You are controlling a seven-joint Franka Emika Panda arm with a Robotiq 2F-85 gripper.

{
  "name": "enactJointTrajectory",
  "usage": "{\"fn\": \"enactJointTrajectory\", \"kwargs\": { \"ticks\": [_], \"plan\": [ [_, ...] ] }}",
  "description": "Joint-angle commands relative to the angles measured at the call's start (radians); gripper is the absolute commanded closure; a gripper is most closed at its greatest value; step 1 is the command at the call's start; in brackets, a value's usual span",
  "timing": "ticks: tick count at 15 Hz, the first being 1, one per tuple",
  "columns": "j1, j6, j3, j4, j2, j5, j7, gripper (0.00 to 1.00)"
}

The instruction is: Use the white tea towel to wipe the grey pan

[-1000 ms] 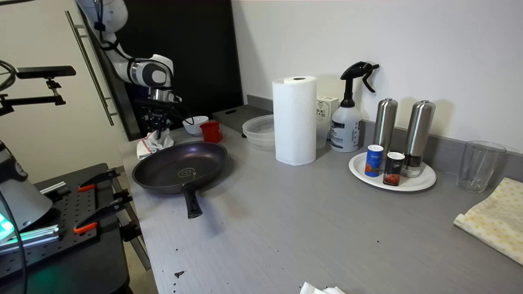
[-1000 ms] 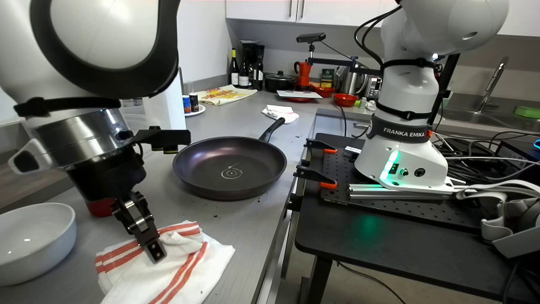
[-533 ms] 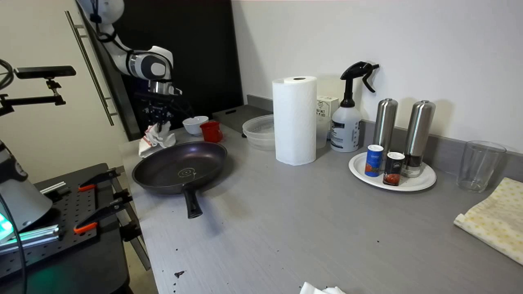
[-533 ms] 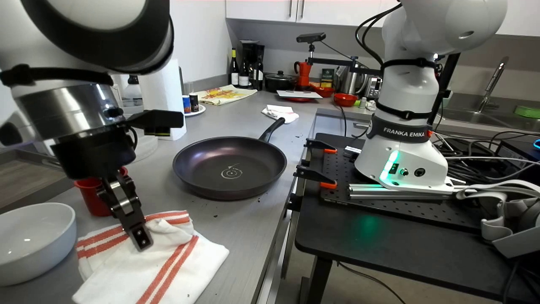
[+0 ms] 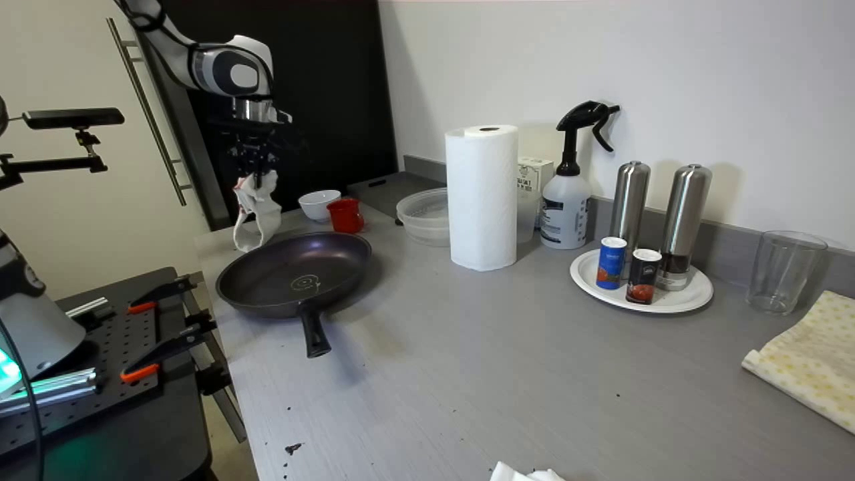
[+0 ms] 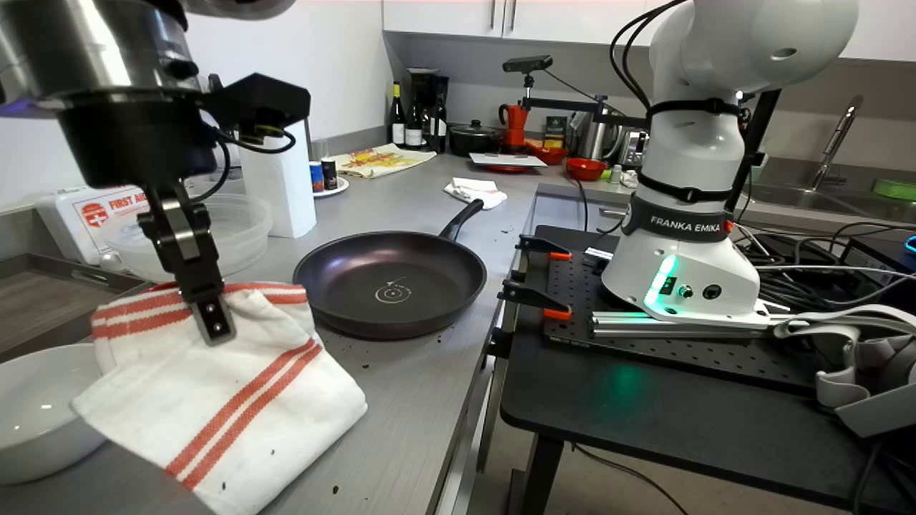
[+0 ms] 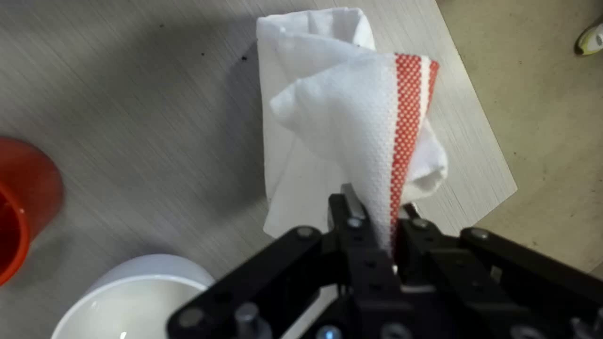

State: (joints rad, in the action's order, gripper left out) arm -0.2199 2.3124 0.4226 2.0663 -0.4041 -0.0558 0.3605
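My gripper (image 7: 380,207) is shut on the white tea towel (image 7: 339,113) with red stripes, pinching a bunched fold between its fingers. In an exterior view the towel (image 6: 250,400) hangs spread below the gripper (image 6: 215,325). It also shows in an exterior view (image 5: 260,212) under the gripper (image 5: 256,175), lifted, with its lower end close behind the pan's rim; whether it touches the counter I cannot tell. The dark grey pan (image 5: 287,277) stands on the counter, handle pointing away from the towel. The pan (image 6: 386,286) is out of the wrist view.
A white bowl (image 7: 136,301) and a red cup (image 7: 35,188) stand beside the towel. A plastic tub (image 5: 424,217) and a paper roll (image 5: 482,200) stand behind the pan. Another folded white cloth (image 6: 476,192) lies beyond the pan's handle. The counter's edge (image 6: 458,443) runs close by.
My gripper has risen with the towel in it. The towel was bunched on the counter and now hangs from the fingers. The pan has not moved.
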Motion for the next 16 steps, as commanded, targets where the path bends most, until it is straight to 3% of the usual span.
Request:
{"fn": "enactJointTrajectory", "kwargs": {
  "ticks": [1,7,16],
  "plan": [
    [0.013,-0.029,-0.01,0.067,0.133,-0.051,0.011,0.97],
    [0.028,-0.048,-0.059,0.122,0.29,-0.099,0.016,0.97],
    [0.074,-0.062,-0.21,0.169,0.436,-0.138,0.018,0.97]
  ]
}}
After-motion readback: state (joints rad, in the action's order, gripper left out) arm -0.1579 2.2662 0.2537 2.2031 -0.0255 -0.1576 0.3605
